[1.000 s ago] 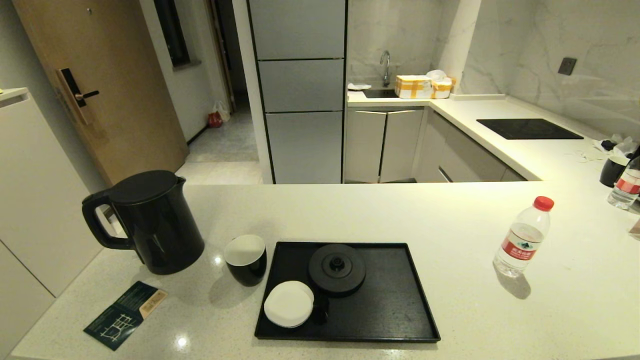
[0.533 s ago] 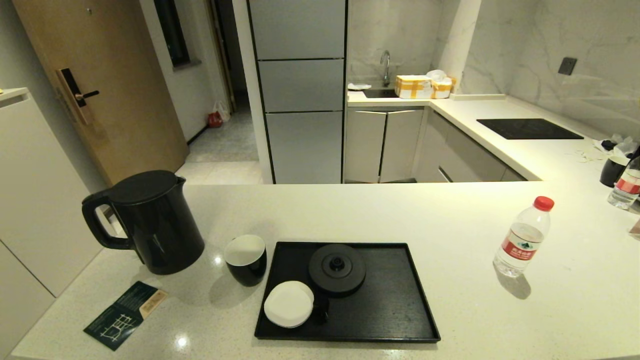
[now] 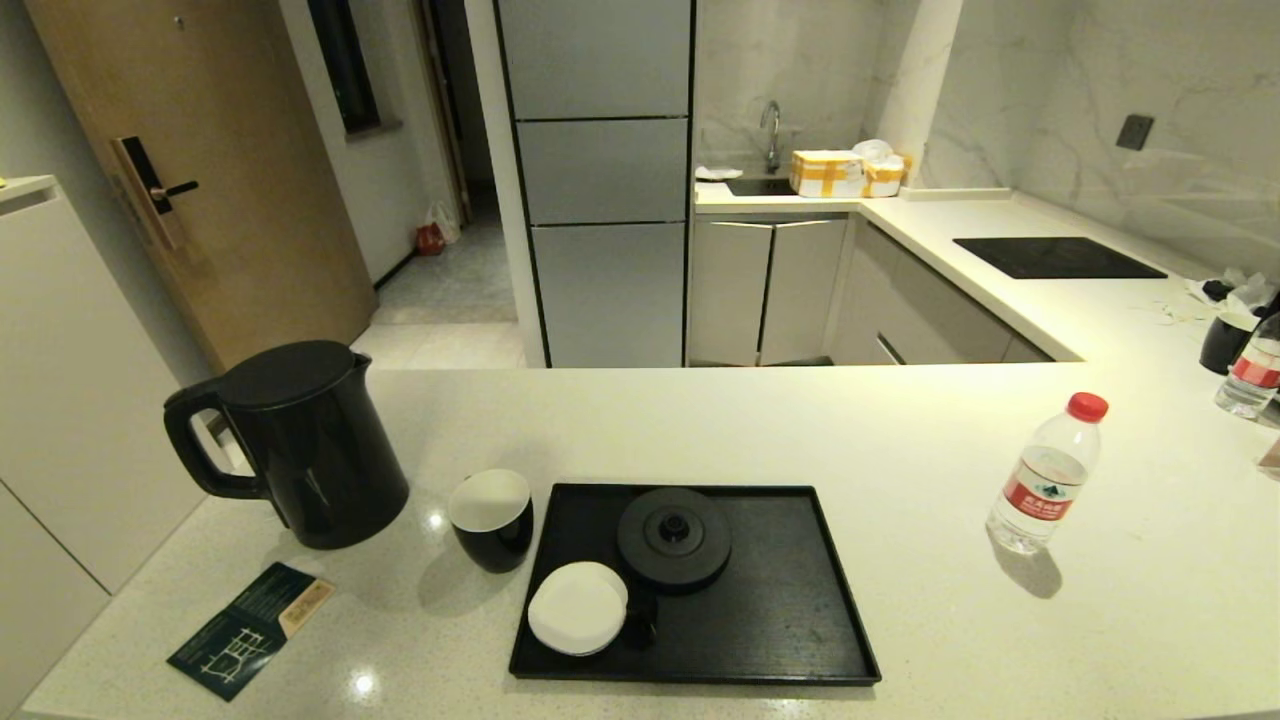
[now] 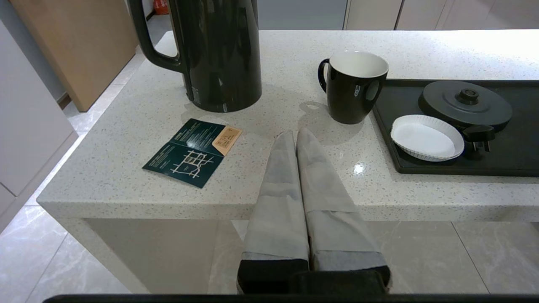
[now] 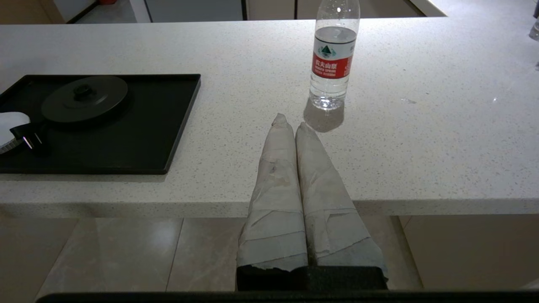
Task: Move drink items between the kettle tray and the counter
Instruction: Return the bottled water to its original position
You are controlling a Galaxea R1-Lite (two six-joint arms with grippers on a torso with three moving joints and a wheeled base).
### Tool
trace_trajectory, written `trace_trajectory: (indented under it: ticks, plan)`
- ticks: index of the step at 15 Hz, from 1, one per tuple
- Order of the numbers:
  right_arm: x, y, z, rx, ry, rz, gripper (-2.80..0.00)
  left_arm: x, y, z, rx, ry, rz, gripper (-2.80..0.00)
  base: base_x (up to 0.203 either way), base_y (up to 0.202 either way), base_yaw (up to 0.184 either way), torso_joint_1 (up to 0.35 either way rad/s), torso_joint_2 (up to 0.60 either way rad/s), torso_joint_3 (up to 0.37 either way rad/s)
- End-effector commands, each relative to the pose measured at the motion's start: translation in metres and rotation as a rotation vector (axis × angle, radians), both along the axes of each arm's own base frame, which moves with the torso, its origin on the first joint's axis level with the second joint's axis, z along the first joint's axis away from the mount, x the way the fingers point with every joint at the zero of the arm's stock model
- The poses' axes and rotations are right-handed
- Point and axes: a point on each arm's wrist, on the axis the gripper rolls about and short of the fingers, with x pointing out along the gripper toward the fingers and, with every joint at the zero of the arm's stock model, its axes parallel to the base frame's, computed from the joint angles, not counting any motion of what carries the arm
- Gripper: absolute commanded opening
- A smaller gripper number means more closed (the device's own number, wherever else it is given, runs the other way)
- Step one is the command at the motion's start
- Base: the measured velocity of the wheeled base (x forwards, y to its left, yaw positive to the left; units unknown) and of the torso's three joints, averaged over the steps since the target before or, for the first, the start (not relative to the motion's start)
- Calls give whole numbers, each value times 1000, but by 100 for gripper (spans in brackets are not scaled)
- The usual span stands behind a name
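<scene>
Kettle upright on counter, left of frame in head view, handle to the left; off its base, so presumably parked there pending a move to tray

Cup just beside tray's left rim, on counter, not on tray; white inside up, so ready to lift w/o tipping

Bottle upright, right of frame, well apart from tray, red cap on

Tray lower centre, carrying only base disc, its plug and white saucer; saucer at lower left of tray, overlapping disc's edge in head view, touching or not can't tell. Plug lying by disc in left wrist view

Card flat on counter, lower left, below kettle

Left hand pressed together, holding nothing, well above counter's near edge, tips aimed between card and cup; cup nearest, likely first pick

Right hand likewise pressed together, empty, at near edge w/ bottle just ahead

Neither hand seen in head view, both held well above counter. All three drink items on counter: likely start, nothing on tray yet
</scene>
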Motion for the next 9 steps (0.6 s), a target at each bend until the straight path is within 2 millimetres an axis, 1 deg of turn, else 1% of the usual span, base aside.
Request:
trace_trajectory:
  ticks: [1,9]
  plan:
    - [0,0,0,0,2,0,-280,0,0,0,0,1,0,-280,0,0,0,0,0,0]
    - [0,0,0,0,2,0,-280,0,0,0,0,1,0,-280,0,0,0,0,0,0]
